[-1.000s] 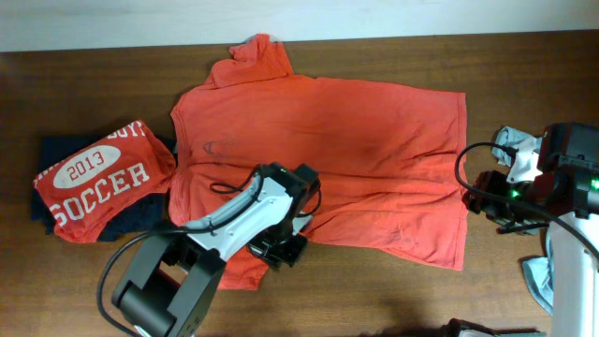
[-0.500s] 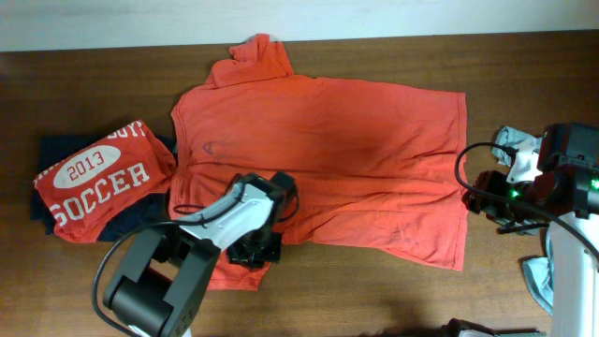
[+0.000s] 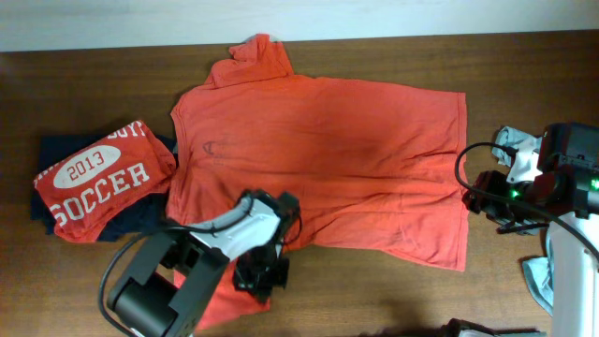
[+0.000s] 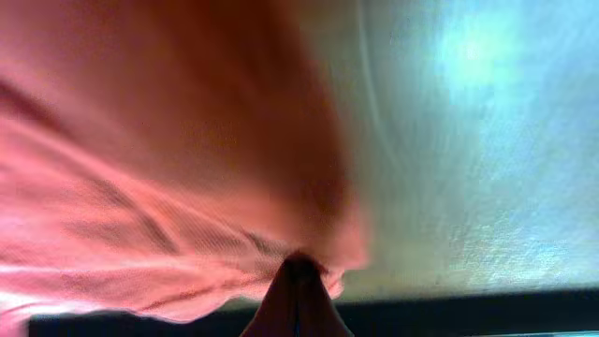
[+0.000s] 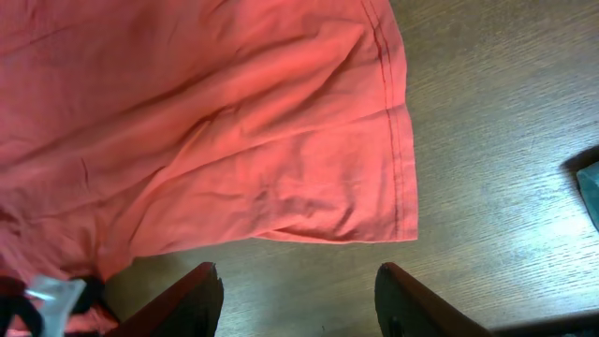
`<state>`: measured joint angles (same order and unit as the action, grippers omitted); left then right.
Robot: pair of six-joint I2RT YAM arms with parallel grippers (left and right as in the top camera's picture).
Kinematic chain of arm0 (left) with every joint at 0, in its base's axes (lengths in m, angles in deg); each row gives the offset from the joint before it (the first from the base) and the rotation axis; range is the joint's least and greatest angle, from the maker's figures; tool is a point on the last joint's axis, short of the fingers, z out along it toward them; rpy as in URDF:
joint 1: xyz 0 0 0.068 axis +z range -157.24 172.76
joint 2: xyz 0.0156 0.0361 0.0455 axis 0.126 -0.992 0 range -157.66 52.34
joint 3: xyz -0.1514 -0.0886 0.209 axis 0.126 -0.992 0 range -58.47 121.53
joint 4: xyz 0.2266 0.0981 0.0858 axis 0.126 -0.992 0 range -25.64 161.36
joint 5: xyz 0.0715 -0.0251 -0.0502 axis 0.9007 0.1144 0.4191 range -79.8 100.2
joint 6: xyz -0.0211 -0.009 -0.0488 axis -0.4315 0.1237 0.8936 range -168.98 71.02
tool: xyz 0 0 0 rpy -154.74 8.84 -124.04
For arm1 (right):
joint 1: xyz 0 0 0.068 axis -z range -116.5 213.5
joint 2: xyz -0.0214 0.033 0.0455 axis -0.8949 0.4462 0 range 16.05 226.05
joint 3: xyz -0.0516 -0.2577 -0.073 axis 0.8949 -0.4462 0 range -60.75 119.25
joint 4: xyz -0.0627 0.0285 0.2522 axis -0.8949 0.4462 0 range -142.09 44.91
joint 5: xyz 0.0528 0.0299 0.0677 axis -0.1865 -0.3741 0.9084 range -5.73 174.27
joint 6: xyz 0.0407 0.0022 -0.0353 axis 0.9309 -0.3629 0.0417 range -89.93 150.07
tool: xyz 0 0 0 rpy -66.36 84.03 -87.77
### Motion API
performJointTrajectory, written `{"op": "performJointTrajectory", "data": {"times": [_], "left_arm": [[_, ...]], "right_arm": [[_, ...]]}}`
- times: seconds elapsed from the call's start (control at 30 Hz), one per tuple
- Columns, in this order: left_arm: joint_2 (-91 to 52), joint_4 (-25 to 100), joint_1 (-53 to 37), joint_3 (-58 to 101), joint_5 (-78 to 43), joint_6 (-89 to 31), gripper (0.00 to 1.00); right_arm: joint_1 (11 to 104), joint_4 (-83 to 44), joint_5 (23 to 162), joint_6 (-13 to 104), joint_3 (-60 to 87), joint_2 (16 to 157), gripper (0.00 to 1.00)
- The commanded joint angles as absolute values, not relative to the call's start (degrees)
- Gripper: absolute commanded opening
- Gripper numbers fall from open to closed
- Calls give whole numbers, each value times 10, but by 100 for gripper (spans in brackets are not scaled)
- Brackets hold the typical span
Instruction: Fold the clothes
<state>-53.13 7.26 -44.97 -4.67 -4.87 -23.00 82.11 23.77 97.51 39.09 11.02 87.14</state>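
A large orange-red T-shirt lies spread flat across the middle of the table, collar to the left. My left gripper is at the shirt's front left part, shut on a pinch of orange fabric; its fingertips are pressed together in the cloth. My right gripper hangs open over bare wood just off the shirt's hem corner, nothing between its fingers. In the overhead view it sits at the shirt's right edge.
A folded orange-red SOCCER shirt lies at the left on a dark navy one. Pale grey-blue cloth shows behind the right arm and at the front right. The table's far edge meets a white wall.
My left gripper has moved left and then toward the front edge, dragging the shirt's front left part with it. The right arm has not moved.
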Motion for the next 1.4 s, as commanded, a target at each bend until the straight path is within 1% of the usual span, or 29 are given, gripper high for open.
{"op": "performJointTrajectory", "data": {"times": [0.0, 0.07, 0.2, 0.37, 0.4, 0.43, 0.47, 0.57, 0.67, 0.7, 0.73, 0.8, 0.83, 0.87, 0.93, 1.03, 1.13, 1.37], "left_arm": [[-525, 60, -471, -53, -85, -244, 0], [-520, 58, -472, -51, -81, -252, 0], [-500, 43, -472, -29, -37, -252, 1], [-468, 16, -472, 32, 43, -252, 1], [-460, 13, -472, 47, 63, -253, 1], [-454, 11, -472, 59, 83, -253, 1], [-445, 10, -472, 74, 104, -253, 1], [-427, 16, -472, 115, 172, -253, 8], [-421, 37, -472, 149, 238, -253, 22], [-421, 46, -472, 158, 259, -253, 23], [-421, 59, -471, 162, 275, -253, 23], [-421, 89, -465, 164, 284, -265, 23], [-421, 100, -461, 164, 282, -277, 23], [-422, 113, -454, 164, 279, -292, 23], [-424, 122, -440, 164, 278, -305, 23], [-426, 123, -419, 164, 252, -329, 23], [-434, 125, -401, 164, 232, -352, 24], [-461, 126, -385, 163, 225, -354, 24]], "right_arm": [[818, 238, 982, 389, 105, 871, 57], [818, 238, 982, 389, 105, 871, 57], [818, 237, 982, 388, 105, 871, 57], [818, 237, 975, 388, 105, 871, 58], [818, 237, 976, 388, 105, 871, 59], [818, 237, 976, 389, 105, 871, 63], [818, 237, 976, 389, 105, 872, 65], [818, 237, 976, 389, 105, 881, 69], [818, 230, 976, 391, 97, 904, 69], [818, 226, 976, 392, 91, 914, 65], [818, 224, 976, 396, 83, 927, 57], [818, 215, 976, 400, 63, 958, 34], [818, 211, 976, 399, 54, 972, 25], [818, 204, 973, 399, 44, 990, 22], [821, 178, 969, 399, 30, 1017, 22], [823, 114, 976, 399, 24, 1053, 28], [823, 38, 976, 397, 24, 1085, 31], [822, -38, 985, 398, 24, 1173, 24]]}}
